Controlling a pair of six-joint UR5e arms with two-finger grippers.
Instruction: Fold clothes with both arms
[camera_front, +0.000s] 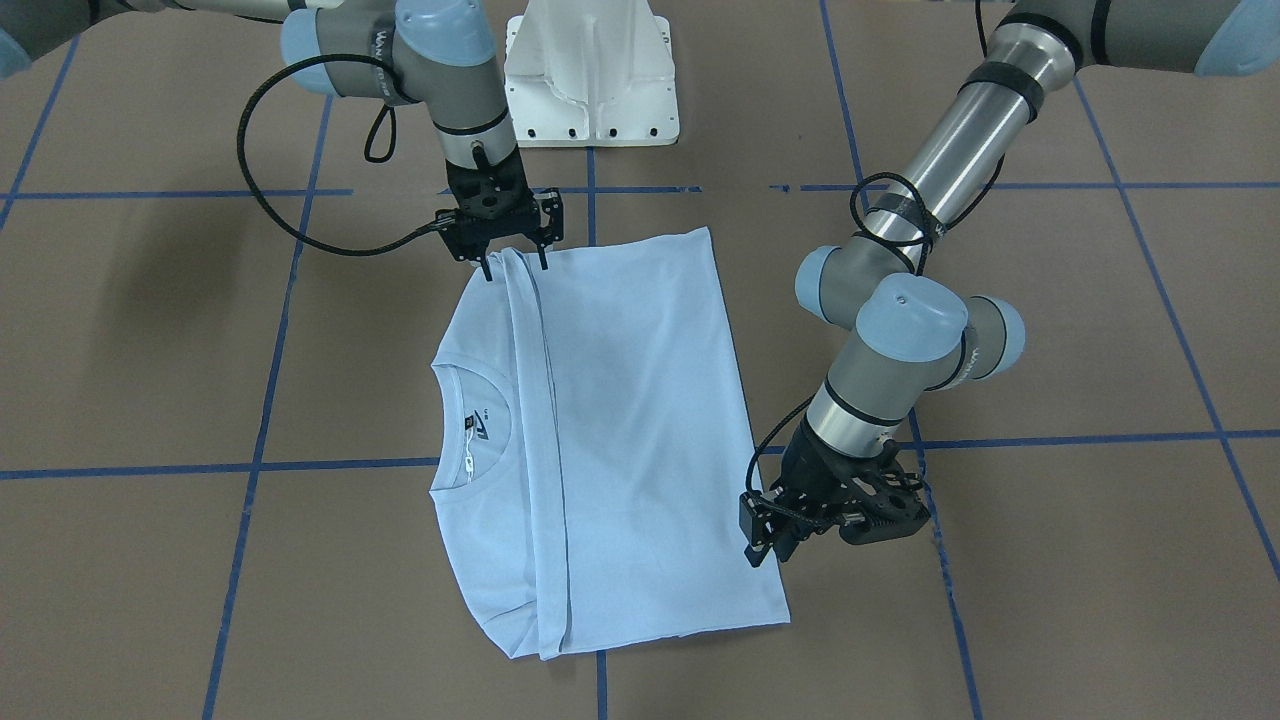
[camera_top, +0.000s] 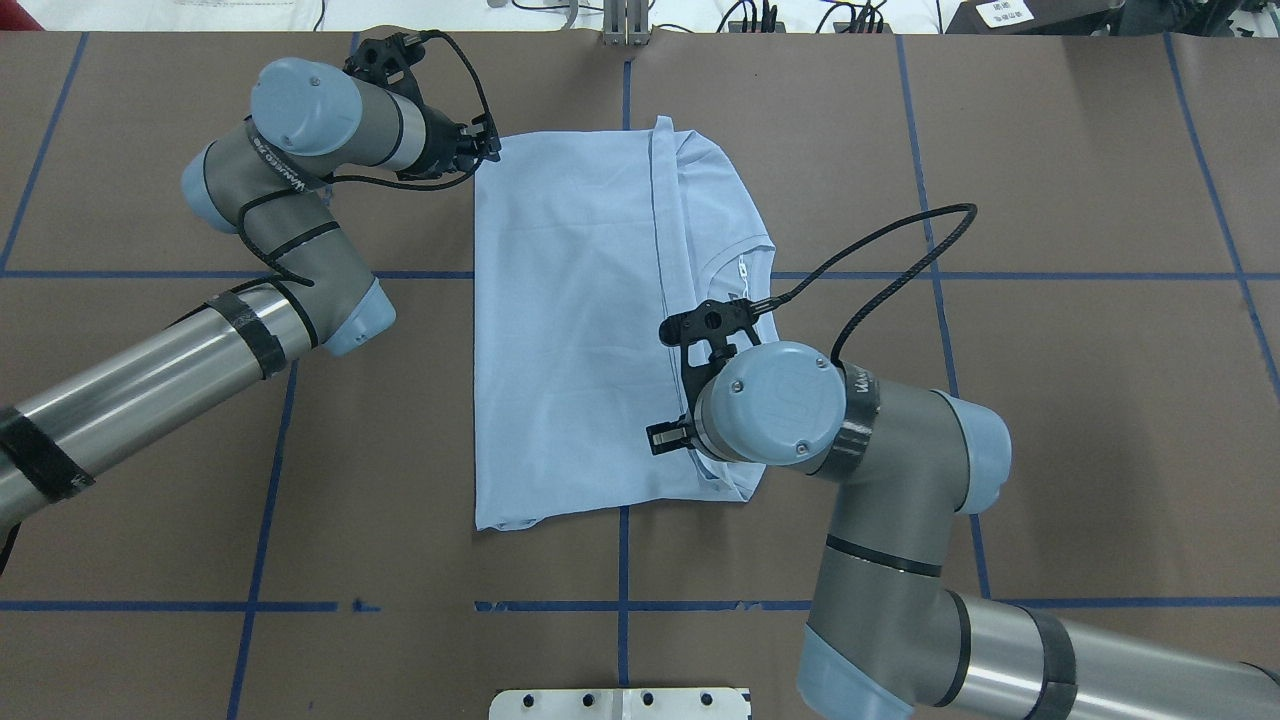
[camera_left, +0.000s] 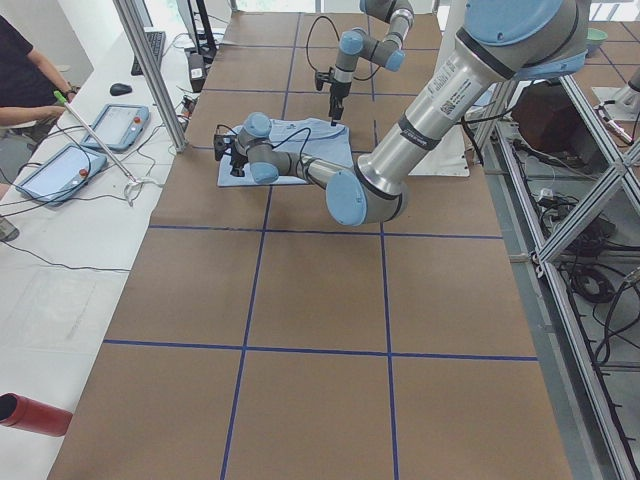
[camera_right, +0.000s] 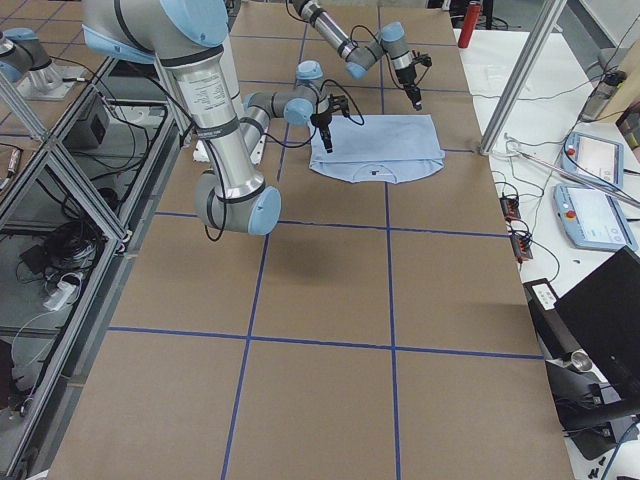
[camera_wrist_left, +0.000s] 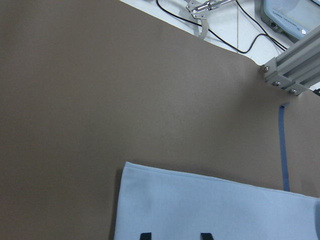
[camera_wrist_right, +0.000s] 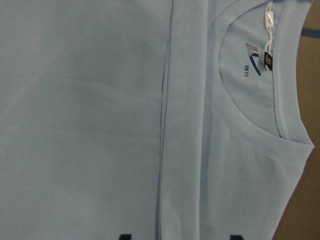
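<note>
With the left black two-finger gripper (camera_front: 772, 545) and the right gripper (camera_front: 515, 265) both spread above the half-folded light blue T-shirt (camera_front: 640, 400), each should pinch every layer before lifting together.

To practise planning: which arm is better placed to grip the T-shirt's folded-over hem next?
Right. The right gripper, open, straddles one end of the hem on the T-shirt; the left gripper, also open, is at the opposite folded edge, away from the hem.
</note>
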